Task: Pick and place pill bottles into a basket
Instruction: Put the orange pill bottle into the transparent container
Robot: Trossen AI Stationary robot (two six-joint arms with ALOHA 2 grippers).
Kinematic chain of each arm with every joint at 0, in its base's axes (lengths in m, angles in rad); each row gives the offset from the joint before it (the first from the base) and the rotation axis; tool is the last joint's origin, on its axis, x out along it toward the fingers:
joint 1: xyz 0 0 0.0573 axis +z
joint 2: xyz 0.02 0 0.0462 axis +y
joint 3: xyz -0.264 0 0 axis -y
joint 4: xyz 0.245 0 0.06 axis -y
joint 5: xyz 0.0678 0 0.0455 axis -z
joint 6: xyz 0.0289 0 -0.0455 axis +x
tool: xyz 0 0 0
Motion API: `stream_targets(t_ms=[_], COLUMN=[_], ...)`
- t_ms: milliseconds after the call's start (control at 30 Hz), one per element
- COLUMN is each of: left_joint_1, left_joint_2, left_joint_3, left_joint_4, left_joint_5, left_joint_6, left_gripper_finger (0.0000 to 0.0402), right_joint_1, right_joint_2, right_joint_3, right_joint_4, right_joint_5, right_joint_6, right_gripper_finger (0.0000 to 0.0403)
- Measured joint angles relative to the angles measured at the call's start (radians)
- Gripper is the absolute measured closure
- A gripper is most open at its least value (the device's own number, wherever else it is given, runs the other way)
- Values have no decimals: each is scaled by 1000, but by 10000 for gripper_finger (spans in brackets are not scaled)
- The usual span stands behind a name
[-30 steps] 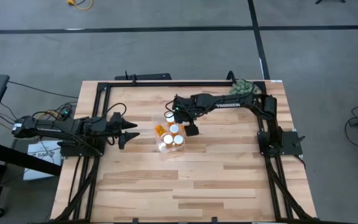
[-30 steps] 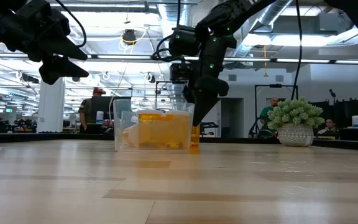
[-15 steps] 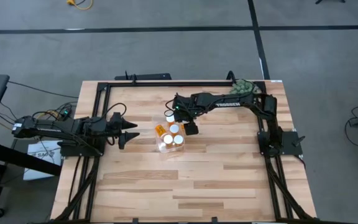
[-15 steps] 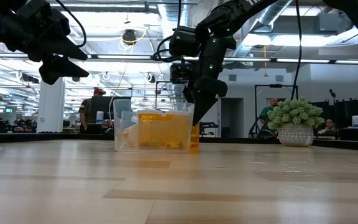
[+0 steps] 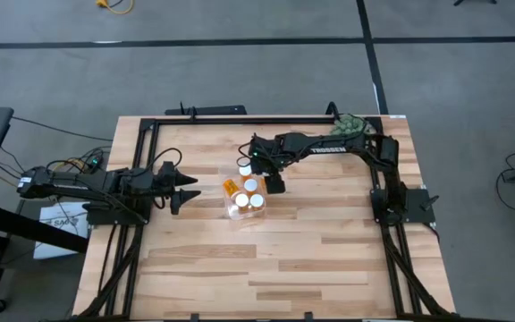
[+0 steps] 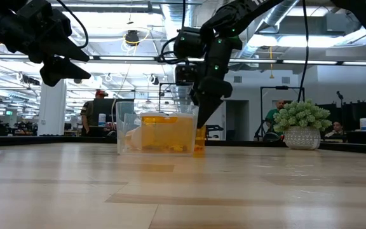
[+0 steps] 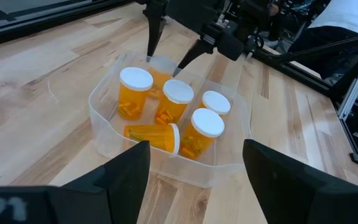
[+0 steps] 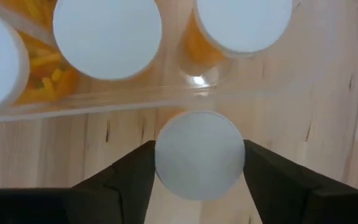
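Note:
A clear basket [image 5: 247, 192] stands mid-table and shows in the left wrist view [image 7: 104, 134]. It holds several orange pill bottles with white caps: most upright [image 7: 176, 99], one lying [image 7: 151, 134]. One more pill bottle [image 8: 199, 155] stands on the wood just outside the basket's right wall; it also shows in the low view [image 6: 199, 141]. My right gripper [image 5: 274, 182] points down over it, its fingers on either side of the cap. My left gripper [image 5: 186, 190] hovers open and empty to the basket's left. My right gripper has the outside bottle's white cap [image 8: 166, 163] between its two fingers, which meet the cap's two opposite sides. The fingers come from above, pointing down. The bottle stands upright with its bottom [image 6: 199, 151] on the table, beside the basket's wall.
A green potted plant [image 5: 350, 126] stands at the table's far right corner. A dark frame [image 5: 195, 116] runs along the table's edges. People and equipment show in the room beyond the table [image 6: 94, 111].

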Motion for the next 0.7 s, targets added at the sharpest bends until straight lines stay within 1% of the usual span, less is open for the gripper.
stream_targets(t_ms=[67, 133, 333, 433, 600, 700], left_joint_1=[0, 0, 0, 0, 0, 0], left_joint_2=[0, 0, 0, 0, 0, 0], left_joint_3=[0, 0, 0, 0, 0, 0], left_joint_4=[0, 0, 0, 0, 0, 0], left_joint_5=[0, 0, 0, 0, 0, 0], left_joint_6=[0, 0, 0, 0, 0, 0], left_gripper_finger=[155, 155, 155, 155, 155, 155], right_joint_1=[0, 0, 0, 0, 0, 0], right_joint_2=[0, 0, -2, -2, -5, -5], right_joint_3=[0, 0, 1, 2, 19, 51], right_joint_4=[-16, -33, -69, -79, -135, -178], right_joint_5=[0, 0, 4, 4, 7, 7], right_joint_6=[1, 6, 8, 23, 50, 50], right_gripper_finger=[176, 179, 210, 208, 183, 190])
